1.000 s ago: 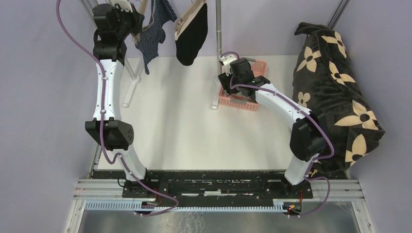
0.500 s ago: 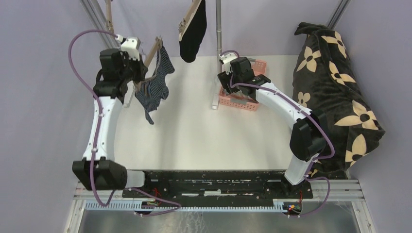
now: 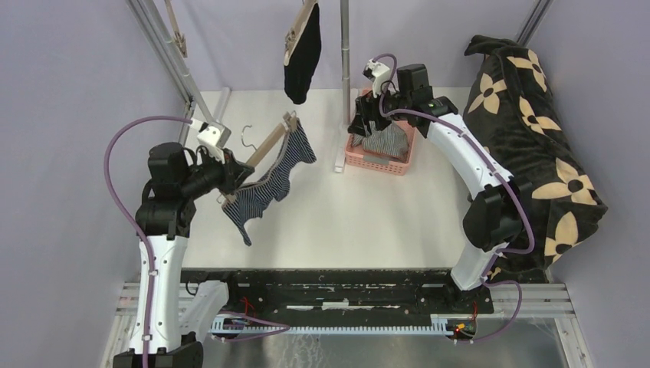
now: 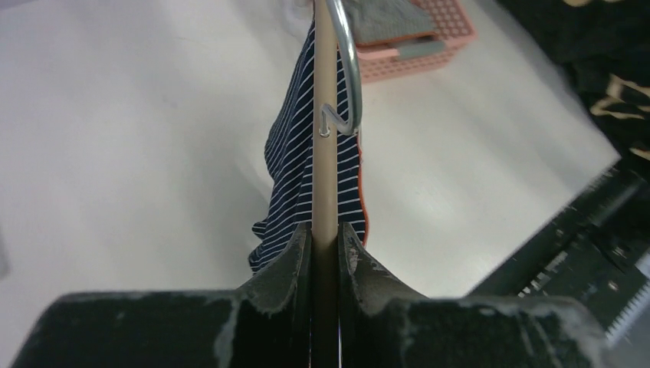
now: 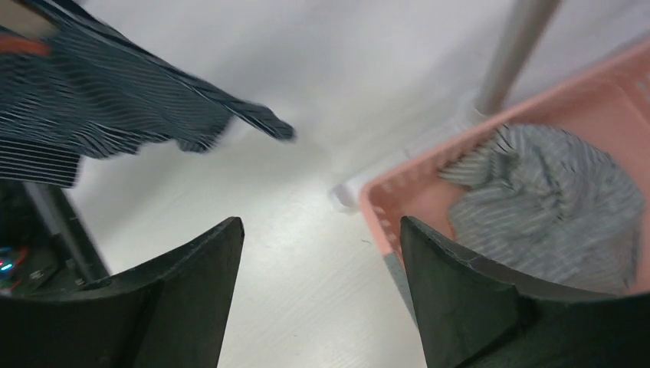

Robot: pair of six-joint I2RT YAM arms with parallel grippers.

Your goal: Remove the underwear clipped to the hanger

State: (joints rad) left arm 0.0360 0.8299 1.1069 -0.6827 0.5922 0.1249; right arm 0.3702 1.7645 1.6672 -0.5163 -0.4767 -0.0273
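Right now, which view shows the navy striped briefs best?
Top external: the navy striped briefs hang whole from the wooden hanger. Left wrist sees them edge-on behind the hanger bar; right wrist catches only a blurred part.

No text, label, brand mark or number can be read in any of the three views. The pale flower shapes on the black blanket (image 3: 536,115) at the right of the top view are pattern, not writing, and the navy underwear (image 3: 268,184) carries only thin stripes

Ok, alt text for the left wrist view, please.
The left hand grips a wooden hanger edge-on, navy striped underwear hanging from it above the white table. Beyond sits a pink basket holding grey cloth.
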